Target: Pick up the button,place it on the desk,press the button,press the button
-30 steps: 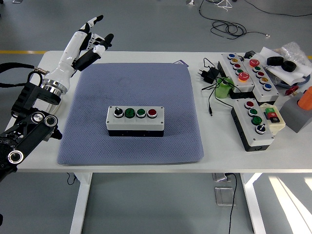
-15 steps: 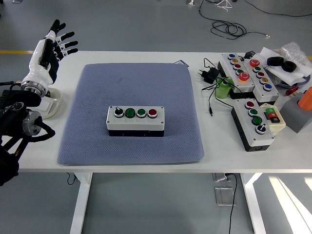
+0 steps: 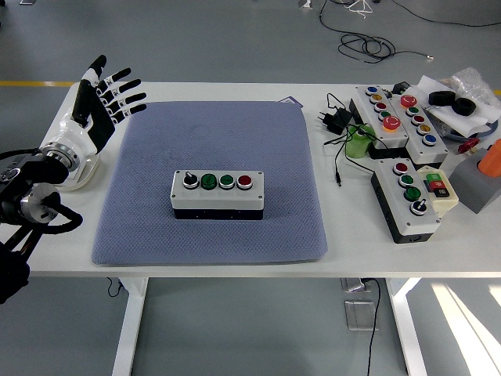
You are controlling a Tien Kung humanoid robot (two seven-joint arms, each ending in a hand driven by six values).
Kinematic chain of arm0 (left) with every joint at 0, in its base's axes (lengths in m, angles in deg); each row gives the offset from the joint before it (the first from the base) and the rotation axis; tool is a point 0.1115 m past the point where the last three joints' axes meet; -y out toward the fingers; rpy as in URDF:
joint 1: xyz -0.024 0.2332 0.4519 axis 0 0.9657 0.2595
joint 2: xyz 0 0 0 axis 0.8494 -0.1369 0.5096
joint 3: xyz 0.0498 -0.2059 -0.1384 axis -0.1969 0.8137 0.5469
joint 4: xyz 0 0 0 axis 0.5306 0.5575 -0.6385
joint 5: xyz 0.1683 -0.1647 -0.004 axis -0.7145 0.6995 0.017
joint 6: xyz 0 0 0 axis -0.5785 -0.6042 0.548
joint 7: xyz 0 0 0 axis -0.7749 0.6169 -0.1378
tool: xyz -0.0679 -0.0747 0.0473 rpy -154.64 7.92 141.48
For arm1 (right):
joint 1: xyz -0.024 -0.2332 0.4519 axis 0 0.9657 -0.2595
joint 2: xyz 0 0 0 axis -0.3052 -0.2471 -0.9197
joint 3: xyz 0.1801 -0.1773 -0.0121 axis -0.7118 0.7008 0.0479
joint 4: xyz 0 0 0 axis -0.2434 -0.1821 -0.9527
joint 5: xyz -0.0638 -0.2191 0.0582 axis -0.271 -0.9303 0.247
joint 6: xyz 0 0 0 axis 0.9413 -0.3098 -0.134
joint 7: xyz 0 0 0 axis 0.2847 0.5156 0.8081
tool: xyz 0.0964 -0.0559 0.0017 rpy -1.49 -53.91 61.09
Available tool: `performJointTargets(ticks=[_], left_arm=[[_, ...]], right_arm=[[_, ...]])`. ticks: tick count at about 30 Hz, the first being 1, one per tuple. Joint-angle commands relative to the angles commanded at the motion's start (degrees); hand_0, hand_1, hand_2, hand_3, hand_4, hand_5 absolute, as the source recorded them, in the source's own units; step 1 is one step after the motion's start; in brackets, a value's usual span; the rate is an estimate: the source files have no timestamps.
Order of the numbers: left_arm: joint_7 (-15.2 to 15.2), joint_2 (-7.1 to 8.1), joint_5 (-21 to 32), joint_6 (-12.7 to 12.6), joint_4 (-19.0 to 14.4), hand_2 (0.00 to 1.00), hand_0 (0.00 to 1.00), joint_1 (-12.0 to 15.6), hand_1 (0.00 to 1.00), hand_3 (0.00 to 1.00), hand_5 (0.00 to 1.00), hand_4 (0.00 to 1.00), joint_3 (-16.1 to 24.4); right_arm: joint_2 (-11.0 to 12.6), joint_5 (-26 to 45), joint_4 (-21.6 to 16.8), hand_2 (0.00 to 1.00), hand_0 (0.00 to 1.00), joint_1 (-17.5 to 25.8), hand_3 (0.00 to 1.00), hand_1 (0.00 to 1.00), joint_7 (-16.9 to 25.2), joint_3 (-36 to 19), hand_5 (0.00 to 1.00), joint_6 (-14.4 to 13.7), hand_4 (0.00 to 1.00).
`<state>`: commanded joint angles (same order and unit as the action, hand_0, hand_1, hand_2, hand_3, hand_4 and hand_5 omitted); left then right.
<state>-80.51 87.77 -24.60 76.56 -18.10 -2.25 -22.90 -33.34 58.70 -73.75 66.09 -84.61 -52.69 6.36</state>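
Observation:
A white and black button box (image 3: 218,194) lies in the middle of the blue-grey mat (image 3: 211,149). Its top carries a black knob, two green buttons and a red button (image 3: 245,182) in a row. My left hand (image 3: 106,102) is raised over the table's left edge, at the mat's far left corner, well away from the box. Its fingers are spread and it holds nothing. My right arm is out of view.
At the right stand more button boxes: two long ones side by side at the back and another (image 3: 409,197) nearer, beside a yellow-cased switch (image 3: 437,186). A black plug (image 3: 337,119), cables, a green roll (image 3: 361,143) and a grey block (image 3: 474,184) lie around them.
My left hand swung out to the left and back, then came a little to the right and lower. Its fingers stay spread. The button box has not moved.

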Motion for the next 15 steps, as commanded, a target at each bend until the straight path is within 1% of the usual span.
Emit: performJointTargets(ticks=[4,9,15], left_arm=[[0.03,0.06,-0.07,0.08,0.24,0.822,0.713,0.22,0.755,0.851,0.998,0.728,0.06],[0.32,0.54,-0.15,1.27,-0.25,0.822,0.713,0.96,0.755,0.855,0.998,0.725,0.65],[0.31,1.24,-0.47,1.05,-0.59,0.824,0.715,2.11,0.755,0.855,0.998,0.723,2.50]], right_arm=[[-0.01,0.23,0.00,0.817,0.787,0.10,0.751,0.797,0.05,0.16,0.479,0.01,0.412],[-0.11,-0.53,0.00,0.817,0.787,-0.20,0.751,0.797,-0.33,-0.03,0.479,0.06,0.412],[-0.11,0.18,0.00,0.817,0.787,-0.57,0.751,0.797,-0.13,0.19,0.479,0.02,0.412]])
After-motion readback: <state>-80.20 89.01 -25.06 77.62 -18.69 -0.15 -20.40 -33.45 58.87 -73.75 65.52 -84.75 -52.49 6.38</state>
